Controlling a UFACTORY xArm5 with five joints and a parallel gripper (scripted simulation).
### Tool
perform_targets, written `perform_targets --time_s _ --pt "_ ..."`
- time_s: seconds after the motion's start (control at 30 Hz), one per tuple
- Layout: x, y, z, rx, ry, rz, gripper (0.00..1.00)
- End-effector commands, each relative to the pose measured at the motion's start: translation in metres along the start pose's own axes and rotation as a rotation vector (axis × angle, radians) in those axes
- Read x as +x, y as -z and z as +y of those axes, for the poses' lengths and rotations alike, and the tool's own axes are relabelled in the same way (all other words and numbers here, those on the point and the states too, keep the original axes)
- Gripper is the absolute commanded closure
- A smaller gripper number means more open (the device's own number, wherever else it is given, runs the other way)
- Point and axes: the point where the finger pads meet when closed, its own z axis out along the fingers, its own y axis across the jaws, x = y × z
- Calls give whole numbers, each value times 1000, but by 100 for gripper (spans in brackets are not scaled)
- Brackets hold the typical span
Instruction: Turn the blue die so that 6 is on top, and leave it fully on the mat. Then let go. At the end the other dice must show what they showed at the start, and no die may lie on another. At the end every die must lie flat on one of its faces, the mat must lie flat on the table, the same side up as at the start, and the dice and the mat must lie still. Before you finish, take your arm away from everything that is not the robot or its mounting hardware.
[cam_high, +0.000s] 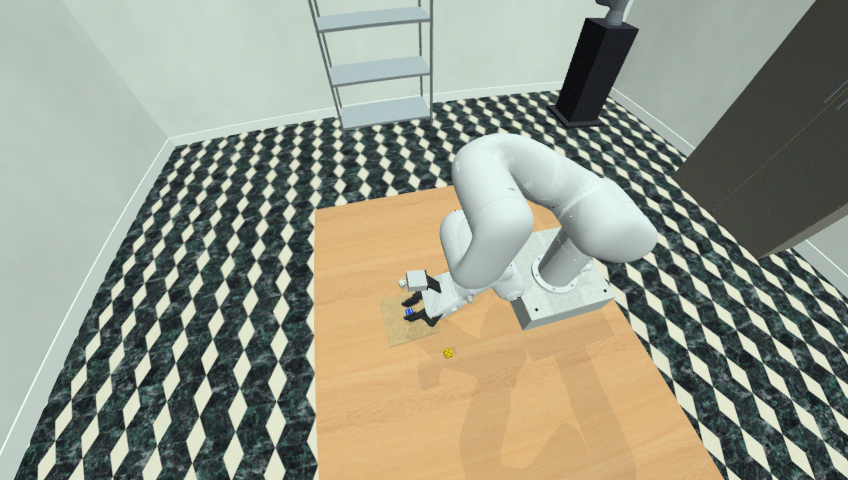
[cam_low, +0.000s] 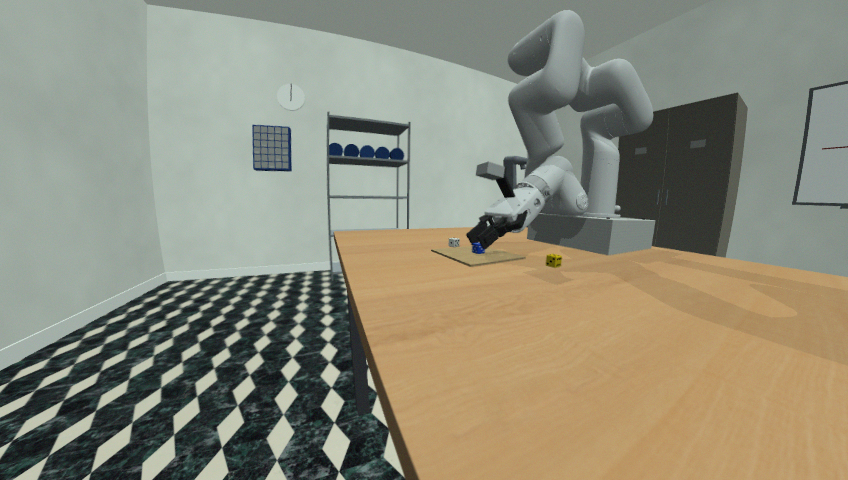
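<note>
The small blue die [cam_high: 409, 311] rests on the tan mat [cam_high: 410, 324], in its far half. It also shows in the exterior view [cam_low: 477, 248] on the mat [cam_low: 479, 256]. Its top face is too small to read. My gripper [cam_high: 412, 310] slants down over the die from the robot's side, with the black fingers open on either side of it and not pressing on it. In the exterior view the fingertips [cam_low: 477, 239] stand just above the die.
A white die [cam_high: 402, 283] lies on the table just beyond the mat's far edge, also seen in the exterior view [cam_low: 454, 242]. A yellow die [cam_high: 448, 353] lies on the table off the mat's near right corner. The robot base [cam_high: 562, 285] stands to the right.
</note>
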Motion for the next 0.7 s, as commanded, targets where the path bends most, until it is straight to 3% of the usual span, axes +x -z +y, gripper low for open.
perform_targets --time_s 0.0,0.3,0.67 --pt "1 16 0 0 0 2 64" --pt "1 36 0 0 0 2 64" --pt "6 42 0 0 0 2 64"
